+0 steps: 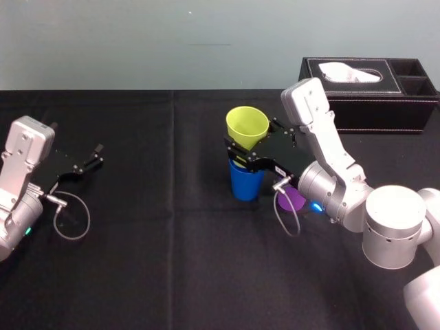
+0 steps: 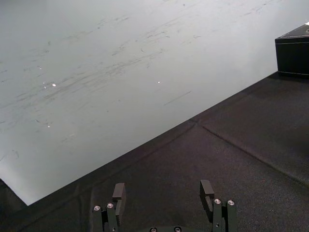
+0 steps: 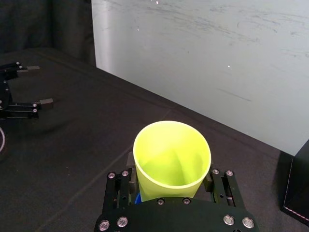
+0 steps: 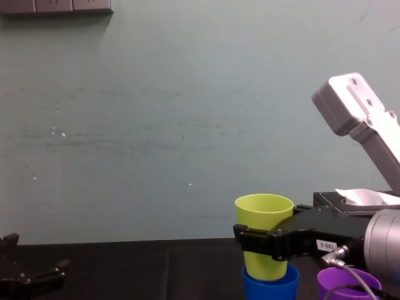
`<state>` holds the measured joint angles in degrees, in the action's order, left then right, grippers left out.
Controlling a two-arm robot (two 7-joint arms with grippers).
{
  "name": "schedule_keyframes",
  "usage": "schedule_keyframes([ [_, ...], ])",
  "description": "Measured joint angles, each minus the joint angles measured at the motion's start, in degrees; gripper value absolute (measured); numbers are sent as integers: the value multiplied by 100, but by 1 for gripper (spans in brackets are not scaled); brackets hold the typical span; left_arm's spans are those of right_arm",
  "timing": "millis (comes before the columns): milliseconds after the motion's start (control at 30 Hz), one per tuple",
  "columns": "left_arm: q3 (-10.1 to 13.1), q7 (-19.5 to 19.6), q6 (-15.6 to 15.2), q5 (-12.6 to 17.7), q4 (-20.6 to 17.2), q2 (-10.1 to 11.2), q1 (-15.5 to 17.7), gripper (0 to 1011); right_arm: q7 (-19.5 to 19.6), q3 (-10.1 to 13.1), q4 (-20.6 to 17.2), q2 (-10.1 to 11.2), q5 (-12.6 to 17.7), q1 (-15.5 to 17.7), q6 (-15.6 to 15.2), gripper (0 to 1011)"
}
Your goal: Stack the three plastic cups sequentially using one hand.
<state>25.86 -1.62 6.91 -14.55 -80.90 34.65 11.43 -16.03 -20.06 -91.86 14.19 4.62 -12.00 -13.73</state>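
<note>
Yellow-green cup (image 1: 247, 125): probably light, slick, thin-walled; my right gripper (image 1: 240, 151) clamped across its mid-wall, base in blue cup (image 1: 245, 184); left gripper (image 2: 162, 187) idle, spread, at 9 o'clock.

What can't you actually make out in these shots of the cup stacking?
Purple cup: head view, mostly behind the right gripper; chest view, base cut off by the bottom edge.
Blue cup: chest view, base cut off likewise; right wrist view, a sliver under the yellow-green cup.
Yellow-green cup's bottom: hidden inside the blue cup's rim, depth unclear.
</note>
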Motion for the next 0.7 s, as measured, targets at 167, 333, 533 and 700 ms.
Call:
schedule_keyframes([
  [167, 0, 0, 0, 0, 0, 0, 0, 1011, 2, 7, 73, -22, -25, -18, 33, 739],
  [333, 0, 0, 0, 0, 0, 0, 0, 1011, 3, 28, 148, -42, -36, -28, 66, 739],
  [533, 0, 0, 0, 0, 0, 0, 0, 1011, 1, 33, 278, -75, -52, -70, 122, 739],
  [700, 0, 0, 0, 0, 0, 0, 0, 1011, 1, 28, 371, -103, -66, -87, 161, 739],
])
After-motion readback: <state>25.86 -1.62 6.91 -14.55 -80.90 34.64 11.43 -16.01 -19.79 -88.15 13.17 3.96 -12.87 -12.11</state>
